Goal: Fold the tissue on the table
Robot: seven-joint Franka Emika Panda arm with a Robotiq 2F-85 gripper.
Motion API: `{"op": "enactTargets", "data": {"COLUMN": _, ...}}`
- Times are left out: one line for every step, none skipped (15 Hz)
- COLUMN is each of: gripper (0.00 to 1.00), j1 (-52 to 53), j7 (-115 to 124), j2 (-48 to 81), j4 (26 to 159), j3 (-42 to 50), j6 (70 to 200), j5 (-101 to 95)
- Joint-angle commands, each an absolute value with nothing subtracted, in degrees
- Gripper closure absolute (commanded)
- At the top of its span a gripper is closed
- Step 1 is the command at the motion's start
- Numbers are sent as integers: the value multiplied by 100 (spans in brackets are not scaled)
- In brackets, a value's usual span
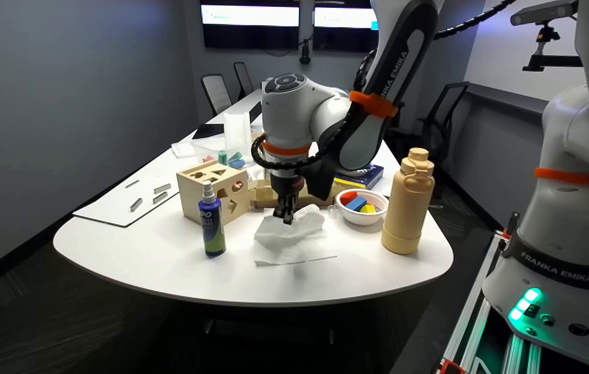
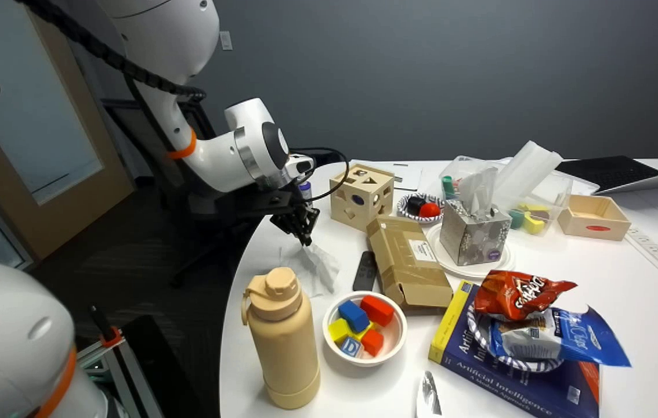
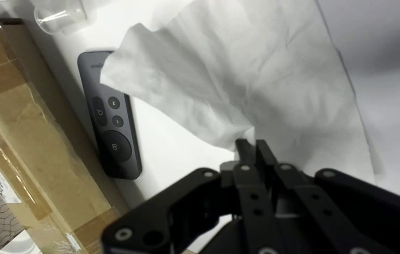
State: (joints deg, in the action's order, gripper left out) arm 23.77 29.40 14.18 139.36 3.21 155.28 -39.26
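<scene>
The tissue (image 1: pixel 294 249) is a thin white creased sheet on the white table (image 1: pixel 159 265). It also shows in an exterior view (image 2: pixel 318 273) and in the wrist view (image 3: pixel 284 63). Its near part lies flat, while its far part is lifted and rumpled toward my gripper (image 1: pixel 284 221). In the wrist view my gripper (image 3: pixel 255 144) has its fingertips almost together with a small edge of the tissue pinched between them. The raised flap leans over the end of a dark remote (image 3: pixel 110 116). The pinched bit inside the fingers is partly hidden.
A cardboard box (image 2: pixel 413 261) lies close behind the tissue. A wooden shape cube (image 1: pixel 214 192) and a spray bottle (image 1: pixel 212 223) stand on one side. A bowl of blocks (image 1: pixel 362 213) and a tan bottle (image 1: pixel 409 208) stand on the other. A small clear cup (image 3: pixel 60 16) is near the tissue.
</scene>
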Motion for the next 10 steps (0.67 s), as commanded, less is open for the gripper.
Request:
{"op": "enactTargets", "data": {"gripper": 98, "j1": 2655, "j7": 3494, "j2": 1087, "j4": 14181, "j3": 382, "j6": 15274, "j5": -4337}}
{"op": "enactTargets", "data": {"gripper": 98, "j1": 2704, "j7": 3577, "j2": 1072, "j4": 14190, "j3": 367, "j6": 15206, "j5": -4383}}
{"op": "enactTargets", "data": {"gripper": 98, "j1": 2748, "j7": 3637, "j2": 1084, "j4": 14185, "j3": 352, "j6": 15132, "j5": -4404}}
{"op": "enactTargets", "data": {"gripper": 98, "j1": 2491, "j7": 3702, "j2": 1096, "j4": 14164, "j3": 48, "j6": 15020, "j5": -4464}}
{"op": "enactTargets", "data": {"gripper": 98, "j1": 2476, "j7": 3727, "j2": 1119, "j4": 14153, "j3": -22, "j6": 14955, "j5": -4454}}
{"op": "enactTargets", "data": {"gripper": 98, "j1": 2446, "j7": 3762, "j2": 1146, "j4": 14139, "j3": -115, "j6": 14866, "j5": -4436}}
{"op": "enactTargets", "data": {"gripper": 98, "j1": 2424, "j7": 3771, "j2": 1202, "j4": 14116, "j3": -201, "j6": 14770, "j5": -4398}}
{"op": "enactTargets", "data": {"gripper": 98, "j1": 2407, "j7": 3785, "j2": 1222, "j4": 14108, "j3": -272, "j6": 14680, "j5": -4369}}
{"op": "enactTargets", "data": {"gripper": 98, "j1": 2388, "j7": 3782, "j2": 1239, "j4": 14103, "j3": -347, "j6": 14575, "j5": -4328}}
{"op": "enactTargets", "data": {"gripper": 98, "j1": 2362, "j7": 3749, "j2": 1255, "j4": 14104, "j3": -426, "j6": 14482, "j5": -4260}}
